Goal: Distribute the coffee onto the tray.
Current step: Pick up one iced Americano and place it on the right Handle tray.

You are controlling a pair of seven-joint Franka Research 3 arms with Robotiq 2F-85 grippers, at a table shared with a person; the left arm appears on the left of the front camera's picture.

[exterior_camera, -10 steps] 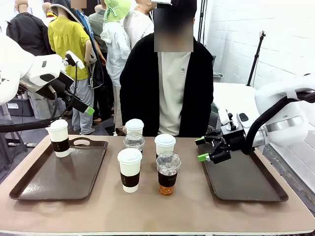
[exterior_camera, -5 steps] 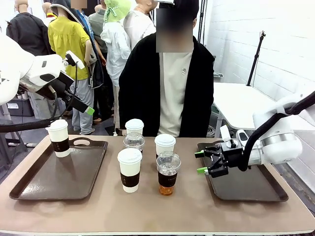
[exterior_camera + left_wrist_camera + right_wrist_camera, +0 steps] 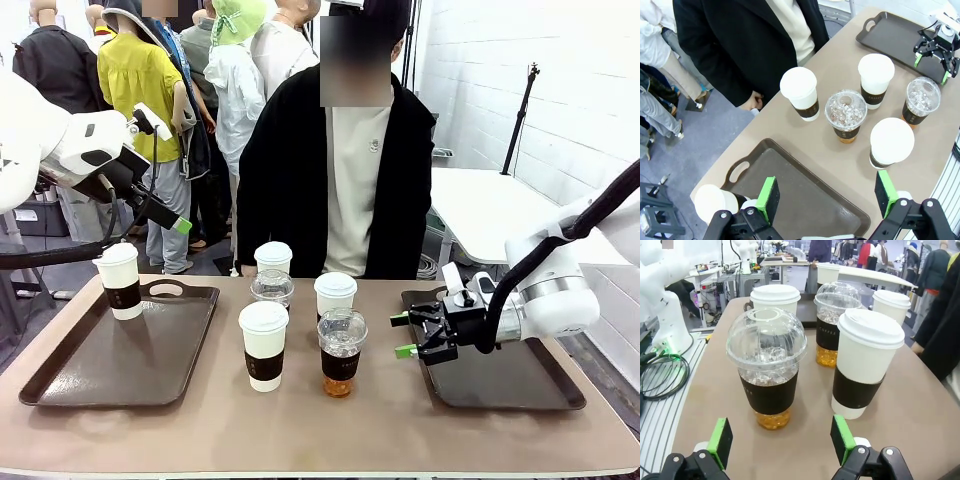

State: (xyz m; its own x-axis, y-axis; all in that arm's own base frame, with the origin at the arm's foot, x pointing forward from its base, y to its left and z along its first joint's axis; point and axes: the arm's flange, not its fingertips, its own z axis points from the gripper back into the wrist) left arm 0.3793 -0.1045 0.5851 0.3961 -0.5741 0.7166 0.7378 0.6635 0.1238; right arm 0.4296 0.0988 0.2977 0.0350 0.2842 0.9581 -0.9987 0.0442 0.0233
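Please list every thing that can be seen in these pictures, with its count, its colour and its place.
table: 1, tan, between robot and person
trays: 2, dark brown; left tray and right tray, at the table's two ends
white paper cups: 4, white, dark brown sleeves; one on the left tray, three in the table's middle
clear dome-lidded cups: 2, amber drink, dark sleeves; among the middle cups
person: 1, black jacket, far side
left hand: open, raised above the left tray
right hand: open, low at the right tray's left edge, facing the cups
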